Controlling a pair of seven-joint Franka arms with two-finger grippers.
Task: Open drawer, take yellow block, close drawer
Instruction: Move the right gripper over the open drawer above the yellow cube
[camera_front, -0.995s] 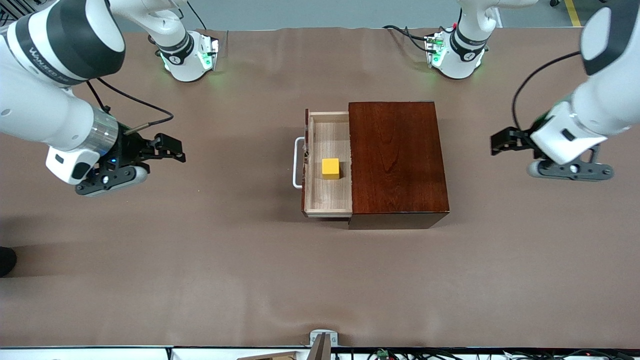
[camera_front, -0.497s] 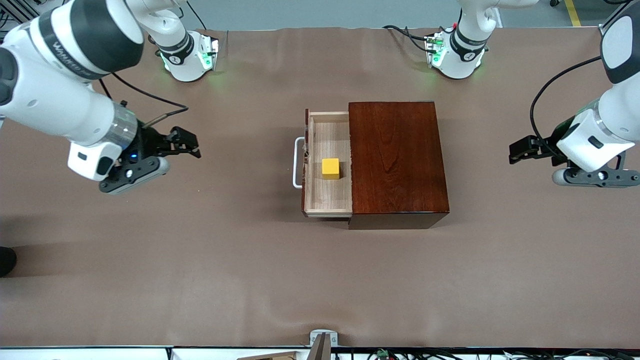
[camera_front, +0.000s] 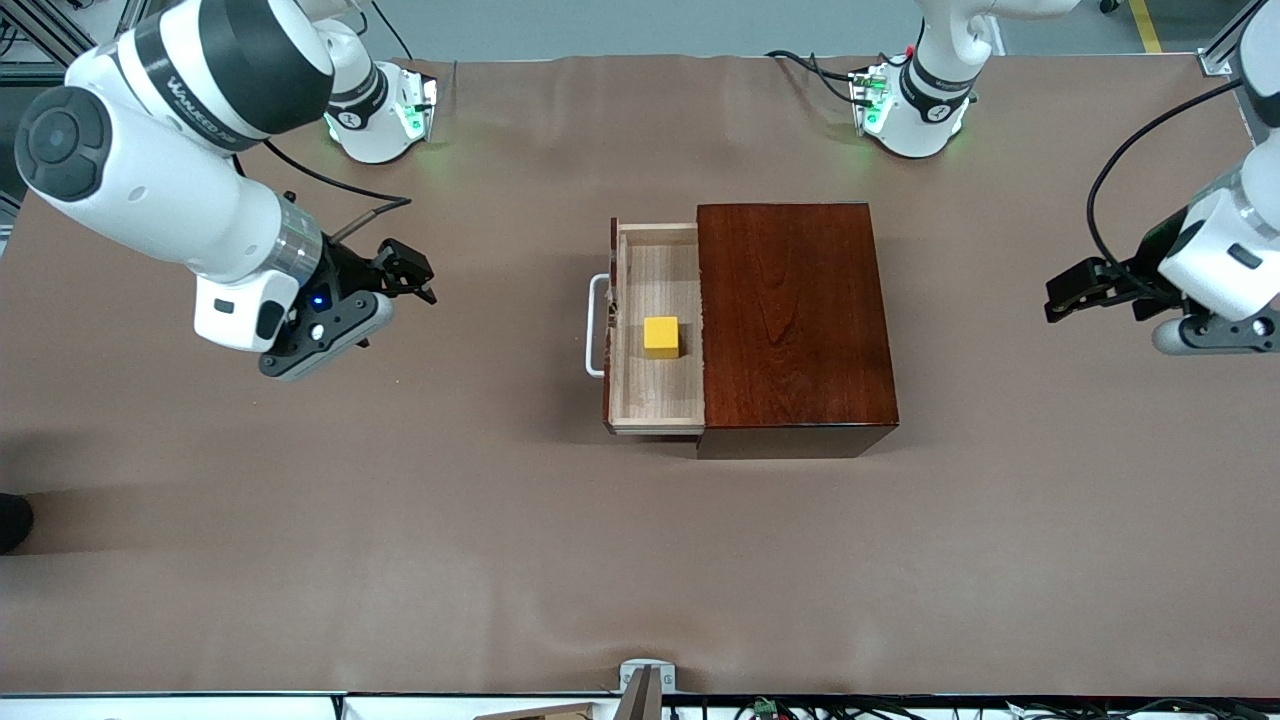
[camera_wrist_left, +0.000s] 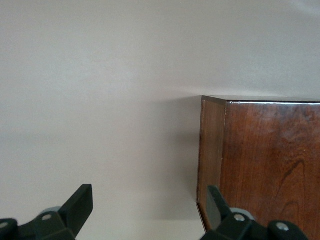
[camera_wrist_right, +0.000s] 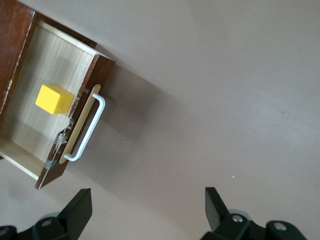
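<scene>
Front view first: the drawer (camera_front: 658, 330) is pulled out of the box (camera_front: 795, 320) toward the right arm's end of the table, its white handle (camera_front: 596, 325) sticking out. Sitting on the pale floor of that drawer, near the middle, is the block (camera_front: 661, 336), bright yellow, untouched. Taking the box as the clock's centre, the right gripper (camera_front: 408, 272) hangs over bare table (camera_front: 640, 560) at about nine o'clock, well apart from the handle. The left gripper (camera_front: 1068, 297) is out at three o'clock, over table near the left arm's end, also well apart from the box.

Right wrist view gives what the high camera can't: both black fingers (camera_wrist_right: 80, 209) spread wide apart with nothing between them, and farther off the handle (camera_wrist_right: 86, 131), the drawer's front board, and the block (camera_wrist_right: 54, 98) seen at a slant inside the tray.

Left wrist view shows none of the drawer or block at all, only the closed end of the box (camera_wrist_left: 265, 160), its glossy top and one corner, with the left gripper's fingers (camera_wrist_left: 79, 204) likewise standing well apart and empty.
</scene>
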